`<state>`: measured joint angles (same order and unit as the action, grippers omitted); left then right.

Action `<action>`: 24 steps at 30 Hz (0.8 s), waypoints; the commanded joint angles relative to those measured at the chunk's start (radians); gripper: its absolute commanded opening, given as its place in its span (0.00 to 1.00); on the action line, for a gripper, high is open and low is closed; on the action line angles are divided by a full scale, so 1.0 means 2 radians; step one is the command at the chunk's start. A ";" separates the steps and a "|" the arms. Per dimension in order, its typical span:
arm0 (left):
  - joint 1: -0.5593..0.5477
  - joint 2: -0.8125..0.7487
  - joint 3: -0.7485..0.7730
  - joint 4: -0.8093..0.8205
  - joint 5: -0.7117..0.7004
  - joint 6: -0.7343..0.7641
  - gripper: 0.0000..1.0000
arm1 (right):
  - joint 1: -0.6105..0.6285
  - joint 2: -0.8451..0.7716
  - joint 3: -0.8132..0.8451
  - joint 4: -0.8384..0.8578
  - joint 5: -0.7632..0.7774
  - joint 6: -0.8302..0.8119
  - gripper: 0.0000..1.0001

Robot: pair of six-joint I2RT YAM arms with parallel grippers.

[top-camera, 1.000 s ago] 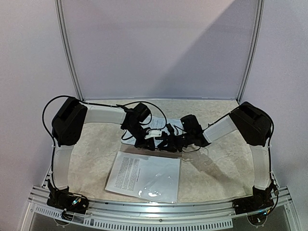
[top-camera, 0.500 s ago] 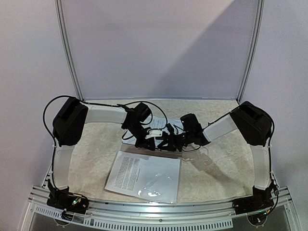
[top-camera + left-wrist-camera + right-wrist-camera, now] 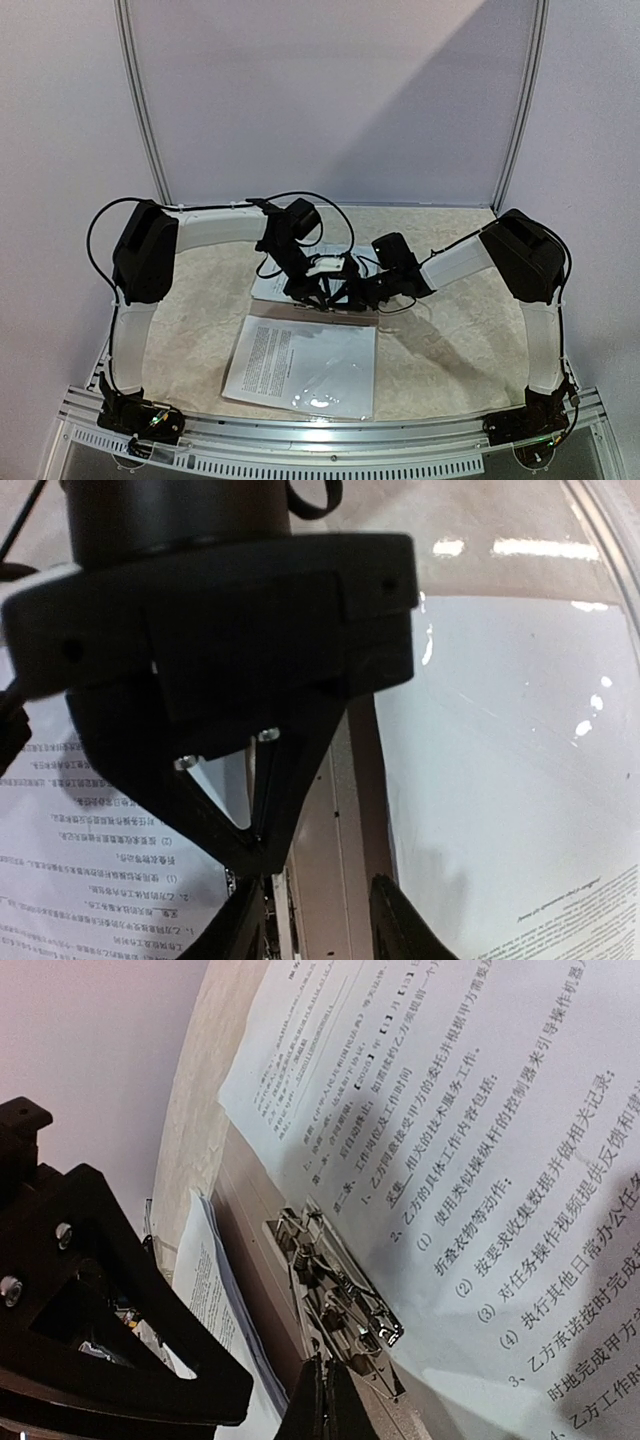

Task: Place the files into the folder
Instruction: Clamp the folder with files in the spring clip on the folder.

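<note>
The tan folder [image 3: 340, 810] lies open under both grippers, and only its spine strip shows between two white printed files. One file [image 3: 300, 365] covers the near leaf and looks glossy. Another file [image 3: 480, 1160] covers the far leaf, its edge next to the metal clip [image 3: 340, 1300] on the spine. My left gripper [image 3: 320, 935] is open, its fingers straddling the spine just above it. My right gripper [image 3: 322, 1405] is shut, its tips at the near end of the clip; I cannot tell whether they touch it. The two grippers meet in the top view, left gripper [image 3: 310, 290] beside right gripper [image 3: 345, 290].
The table top [image 3: 200, 310] is beige and mottled, with a white back wall and metal frame posts [image 3: 140, 110] at the sides. A metal rail [image 3: 320, 440] runs along the near edge between the arm bases. The right gripper's black body fills the upper half of the left wrist view.
My left arm has lifted its gripper a little over the folder's spine, and the two grippers still stand about as close together. The near file has not moved.
</note>
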<state>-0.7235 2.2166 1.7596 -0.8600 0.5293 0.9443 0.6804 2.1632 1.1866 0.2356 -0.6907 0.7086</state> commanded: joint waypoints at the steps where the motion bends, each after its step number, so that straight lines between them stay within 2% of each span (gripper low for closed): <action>1: 0.021 0.008 0.005 -0.001 0.022 -0.055 0.33 | -0.008 0.054 -0.025 -0.118 0.113 -0.031 0.00; 5: 0.054 0.023 -0.007 0.021 0.029 -0.111 0.28 | -0.011 0.056 -0.028 -0.132 0.120 -0.036 0.00; 12: 0.067 0.007 -0.056 0.043 0.001 -0.126 0.28 | -0.011 0.076 -0.028 -0.135 0.132 -0.037 0.00; 17: 0.067 0.004 -0.094 0.063 -0.012 -0.122 0.28 | -0.011 0.091 -0.030 -0.142 0.143 -0.039 0.00; 24: 0.059 0.018 -0.063 0.042 -0.015 -0.095 0.31 | -0.011 0.121 -0.029 -0.152 0.149 -0.034 0.00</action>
<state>-0.5797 2.2200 1.6070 -0.7612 0.5304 0.7116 0.6693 2.2169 1.2037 0.2481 -0.6964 0.6556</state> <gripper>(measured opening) 0.301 0.009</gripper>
